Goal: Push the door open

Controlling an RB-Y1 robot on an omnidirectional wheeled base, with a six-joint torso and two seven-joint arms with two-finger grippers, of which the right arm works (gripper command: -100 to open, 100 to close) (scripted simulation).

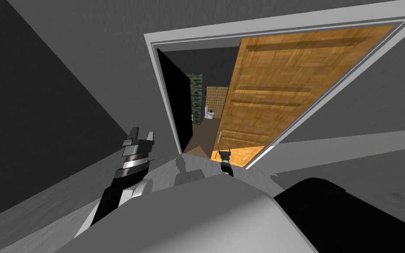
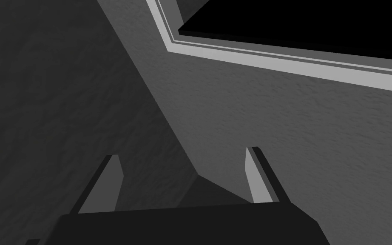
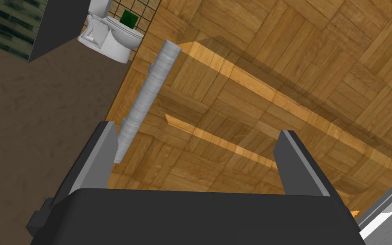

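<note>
Wooden door (image 1: 280, 88) ajar ahead — right gripper (image 3: 197, 129) close to its panel beside the handle (image 3: 146, 100), fingers wide and empty, presumably poised to push; left gripper (image 2: 182, 153) aside, fingers likewise wide.

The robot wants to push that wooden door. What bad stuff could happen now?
1. The open right claw faces the wooden door with one finger right beside the grey bar handle. It might snag on the bar instead of pushing the flat wood.
2. The left claw, also open, is near the grey wall beside the door frame. Rolling forward could scrape it there.
</note>
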